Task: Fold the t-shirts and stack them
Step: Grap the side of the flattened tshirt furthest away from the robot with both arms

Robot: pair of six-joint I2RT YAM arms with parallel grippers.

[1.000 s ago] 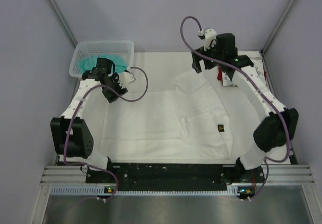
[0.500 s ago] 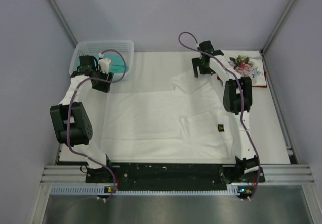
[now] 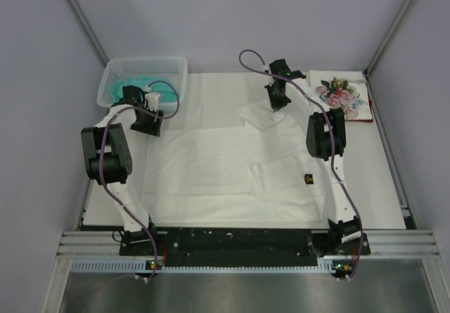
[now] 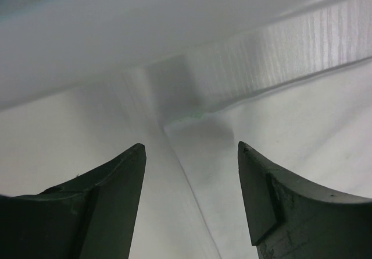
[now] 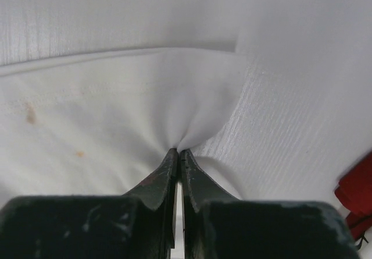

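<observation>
A large white t-shirt (image 3: 225,162) lies spread over the table with its right part folded inward. My right gripper (image 3: 275,104) is at the shirt's far sleeve, and in the right wrist view it (image 5: 179,150) is shut, pinching a puckered fold of the white cloth (image 5: 192,102). My left gripper (image 3: 148,124) hovers at the shirt's far left corner; its (image 4: 190,148) jaws stand open over the cloth's edge (image 4: 174,171), holding nothing. A folded rose-print t-shirt (image 3: 342,95) rests at the far right on a dark red t-shirt (image 3: 367,118).
A pale mesh basket (image 3: 123,67) with a teal cloth (image 3: 163,86) inside stands at the far left corner, just beyond my left gripper. Grey walls close the table on three sides. A strip of red cloth (image 5: 356,194) shows at the right wrist view's lower right.
My right gripper dropped onto the white shirt's far sleeve and shut on it. The left arm came down by the shirt's far left corner, jaws open.
</observation>
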